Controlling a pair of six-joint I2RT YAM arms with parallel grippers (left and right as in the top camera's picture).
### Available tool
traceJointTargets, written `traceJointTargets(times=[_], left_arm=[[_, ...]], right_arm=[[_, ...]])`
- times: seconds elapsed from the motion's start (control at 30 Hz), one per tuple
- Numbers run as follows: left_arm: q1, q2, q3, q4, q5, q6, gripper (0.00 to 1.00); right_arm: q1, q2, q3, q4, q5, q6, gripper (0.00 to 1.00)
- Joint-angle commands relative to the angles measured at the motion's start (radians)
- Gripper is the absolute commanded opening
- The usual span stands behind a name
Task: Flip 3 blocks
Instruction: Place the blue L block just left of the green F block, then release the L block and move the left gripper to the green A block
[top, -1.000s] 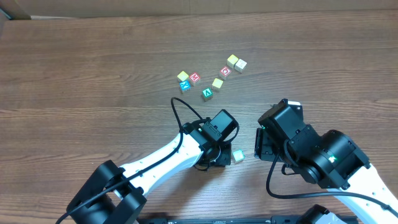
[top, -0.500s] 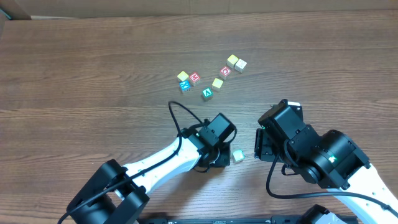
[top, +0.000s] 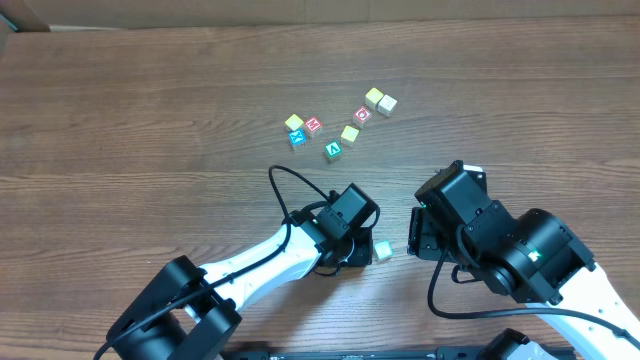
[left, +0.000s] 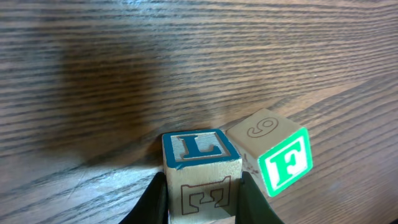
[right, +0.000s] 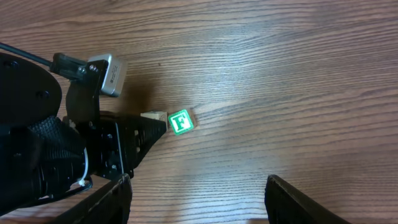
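- The left gripper (left: 202, 190) is closed narrow on the L block (left: 200, 163), at the near middle of the table (left: 186, 50).
- The F block (left: 273, 155) sits askew, touching the L block's right side.
- Turning the L block could drag or knock the F block, since they touch.
- The right gripper (right: 199, 196) hangs wide and empty nearby; reaching in risks hitting the left arm.
- The A block (top: 333, 151) lies farther off.

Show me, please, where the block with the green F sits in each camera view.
Overhead: the green F block lies low, near the middle.
Left wrist: lower right, beside the blue L block.
Right wrist: just left of centre.
Shared landmark: the left gripper, shut on the blue L block next to it.
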Motion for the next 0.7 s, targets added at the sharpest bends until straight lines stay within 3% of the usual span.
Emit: traceJointTargets(times=[0.0, 0.37, 0.67], left_arm=[[-0.001, 0.002, -0.013, 0.010, 0.015, 0.002, 0.12], [-0.002, 0.002, -0.013, 0.013, 0.024, 0.001, 0.16], [-0.002, 0.002, -0.013, 0.012, 0.030, 0.001, 0.33]], right_arm=[[0.001, -0.007, -0.003, 0.006, -0.006, 0.008, 0.70], [0.001, -0.007, -0.003, 0.009, -0.010, 0.008, 0.70], [0.001, -0.007, -0.003, 0.008, -0.018, 0.008, 0.73]])
